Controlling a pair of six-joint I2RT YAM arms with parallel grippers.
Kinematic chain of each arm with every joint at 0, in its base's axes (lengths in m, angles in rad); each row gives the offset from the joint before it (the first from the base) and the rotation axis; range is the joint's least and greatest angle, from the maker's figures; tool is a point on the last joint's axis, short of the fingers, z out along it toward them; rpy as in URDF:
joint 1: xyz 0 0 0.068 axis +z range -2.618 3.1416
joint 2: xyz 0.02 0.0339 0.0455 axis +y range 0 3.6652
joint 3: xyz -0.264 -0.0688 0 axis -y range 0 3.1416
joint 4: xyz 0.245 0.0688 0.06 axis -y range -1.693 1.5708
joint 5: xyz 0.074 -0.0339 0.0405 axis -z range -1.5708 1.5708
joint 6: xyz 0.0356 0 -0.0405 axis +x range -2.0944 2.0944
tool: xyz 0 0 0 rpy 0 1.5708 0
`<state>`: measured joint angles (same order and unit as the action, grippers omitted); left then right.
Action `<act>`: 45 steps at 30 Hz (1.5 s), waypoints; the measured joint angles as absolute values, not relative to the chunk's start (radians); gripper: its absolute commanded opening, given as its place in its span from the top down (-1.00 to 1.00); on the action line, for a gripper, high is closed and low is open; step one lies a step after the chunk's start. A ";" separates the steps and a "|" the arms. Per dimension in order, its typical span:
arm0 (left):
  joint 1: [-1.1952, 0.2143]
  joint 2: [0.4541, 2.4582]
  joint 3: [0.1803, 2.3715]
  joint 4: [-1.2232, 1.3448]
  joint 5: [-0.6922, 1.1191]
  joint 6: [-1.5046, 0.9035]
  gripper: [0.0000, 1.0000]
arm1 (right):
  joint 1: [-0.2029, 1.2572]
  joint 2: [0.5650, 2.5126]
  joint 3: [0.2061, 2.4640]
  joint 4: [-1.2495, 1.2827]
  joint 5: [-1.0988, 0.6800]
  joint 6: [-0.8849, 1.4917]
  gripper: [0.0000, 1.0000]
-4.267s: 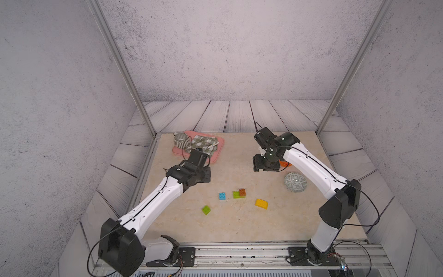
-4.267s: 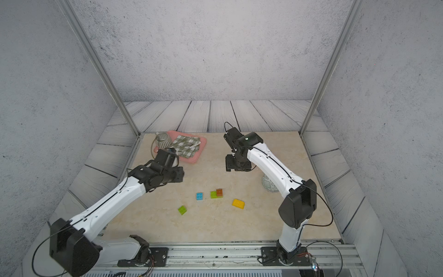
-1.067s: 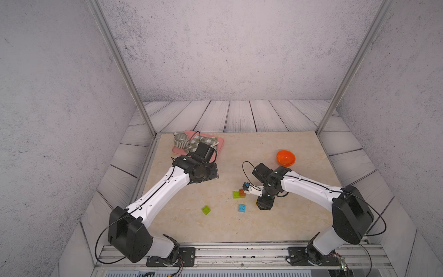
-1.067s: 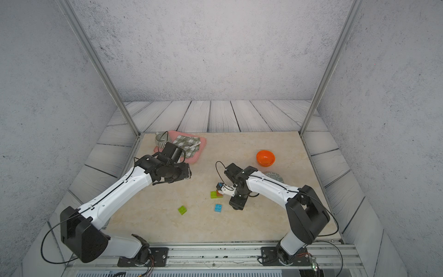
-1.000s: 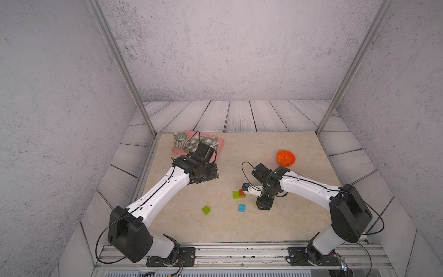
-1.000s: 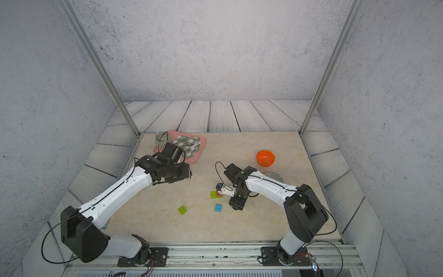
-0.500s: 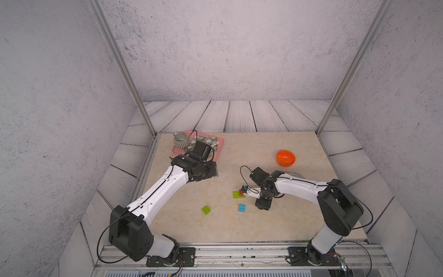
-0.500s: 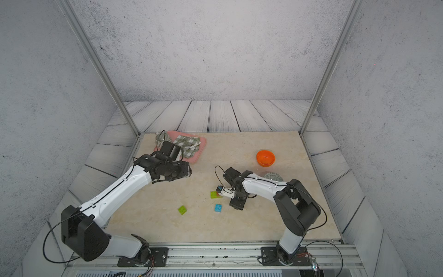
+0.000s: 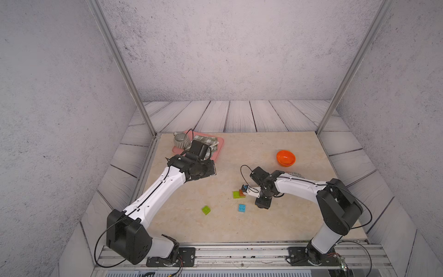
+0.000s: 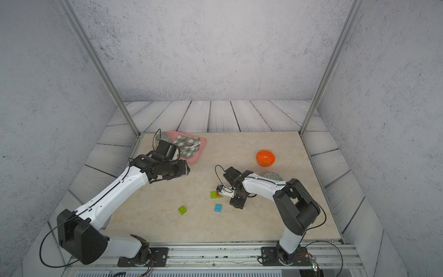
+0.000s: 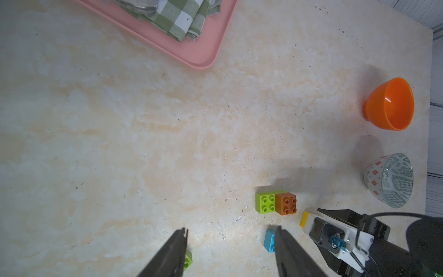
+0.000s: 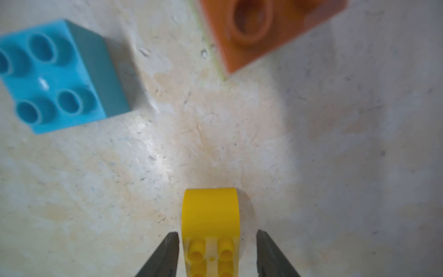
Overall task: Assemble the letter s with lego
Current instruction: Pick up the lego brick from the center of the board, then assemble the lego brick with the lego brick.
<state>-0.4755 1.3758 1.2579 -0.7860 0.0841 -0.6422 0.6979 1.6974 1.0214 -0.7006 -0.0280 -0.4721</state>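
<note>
The brown brick sat studs up on one end of the long lime-green brick. The blue brick, small lime-green brick and yellow brick lay apart nearby.

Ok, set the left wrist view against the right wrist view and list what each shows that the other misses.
Left wrist only: the pink tray, checked cloth, orange bowl, patterned bowl, small lime-green brick and the open left tool. Right wrist only: the studs on the yellow brick, and a gap between it and the right tool on each side. Both: the blue brick, brown brick, one end of the yellow brick, the right tool and the table.
</note>
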 measured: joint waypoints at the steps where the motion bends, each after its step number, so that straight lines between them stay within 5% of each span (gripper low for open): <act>1: -0.473 1.371 1.258 -0.786 0.086 -0.642 -0.26 | 0.695 1.701 1.021 -0.700 -0.030 -0.472 -0.04; 11: -0.445 1.327 1.258 -0.811 0.092 -0.628 -0.26 | 0.675 1.690 1.021 -0.701 -0.070 -0.474 0.53; 21: -0.424 1.307 1.257 -0.814 0.096 -0.623 -0.26 | 0.795 1.564 1.163 -0.809 -0.162 -0.483 0.66; 45: -0.399 1.275 1.207 -0.812 0.102 -0.616 -0.27 | 0.895 1.786 1.252 -0.800 -0.133 -0.395 0.97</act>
